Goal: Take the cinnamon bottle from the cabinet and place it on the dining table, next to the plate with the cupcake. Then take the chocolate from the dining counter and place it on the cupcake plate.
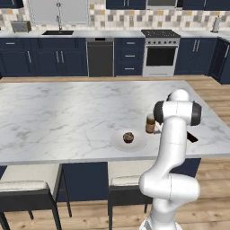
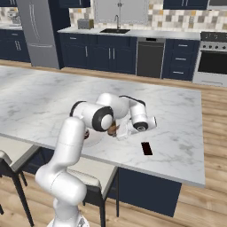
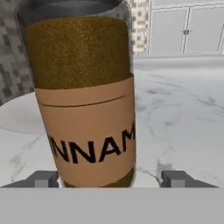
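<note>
The cinnamon bottle point(image 1: 150, 123), a brown jar with an orange-brown label, stands upright on the marble dining table point(image 1: 67, 117), just right of the white plate point(image 1: 117, 140). The dark cupcake point(image 1: 128, 137) sits on that plate. In the hand view the bottle point(image 3: 87, 100) looms between my gripper's point(image 3: 109, 179) fingertips, and the right fingertip point(image 3: 175, 178) stands clear of its side, so the gripper is open around it. From the right base view the gripper point(image 2: 119, 132) sits low at the bottle point(image 2: 112, 129). The small black chocolate point(image 2: 146, 148) lies flat to the right of the hand.
Two stools point(image 1: 27, 188) are tucked under the table's near edge. Beyond the table run navy base cabinets, a dishwasher point(image 1: 100, 57) and an oven point(image 1: 160, 54). My own white arm hides part of the plate in the right base view.
</note>
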Tool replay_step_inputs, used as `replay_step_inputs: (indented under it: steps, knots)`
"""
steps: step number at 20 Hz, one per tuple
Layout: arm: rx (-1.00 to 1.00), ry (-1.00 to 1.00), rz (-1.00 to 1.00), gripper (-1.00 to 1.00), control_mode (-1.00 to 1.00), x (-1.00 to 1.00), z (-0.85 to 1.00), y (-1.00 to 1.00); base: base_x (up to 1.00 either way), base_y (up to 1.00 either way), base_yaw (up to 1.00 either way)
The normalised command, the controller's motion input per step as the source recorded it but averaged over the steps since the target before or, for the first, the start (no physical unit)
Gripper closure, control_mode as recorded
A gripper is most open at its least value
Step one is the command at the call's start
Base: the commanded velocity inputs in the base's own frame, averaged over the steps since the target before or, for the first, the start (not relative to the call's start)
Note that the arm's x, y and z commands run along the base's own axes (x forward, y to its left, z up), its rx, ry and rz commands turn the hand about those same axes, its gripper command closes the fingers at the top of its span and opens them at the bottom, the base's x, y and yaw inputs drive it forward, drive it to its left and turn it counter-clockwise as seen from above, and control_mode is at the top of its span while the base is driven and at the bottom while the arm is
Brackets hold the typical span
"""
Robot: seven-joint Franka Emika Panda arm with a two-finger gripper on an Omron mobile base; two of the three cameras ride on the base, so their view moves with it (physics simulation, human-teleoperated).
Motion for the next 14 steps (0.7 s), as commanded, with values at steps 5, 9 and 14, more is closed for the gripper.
replay_step_inputs:
  steps: [5, 9, 14]
  knots:
    - [-0.08, 0.12, 0.00, -1.00, -1.00, 0.24, -0.02, -0.25, 0.00, 0.00, 0.00]
    - [-0.06, 0.05, -0.07, -1.00, -1.00, 0.01, 0.00, -0.49, 0.00, 0.00, 0.00]
    - [-0.03, 0.01, -0.12, -1.00, -1.00, -0.08, 0.04, -0.44, 0.00, 0.00, 0.00]
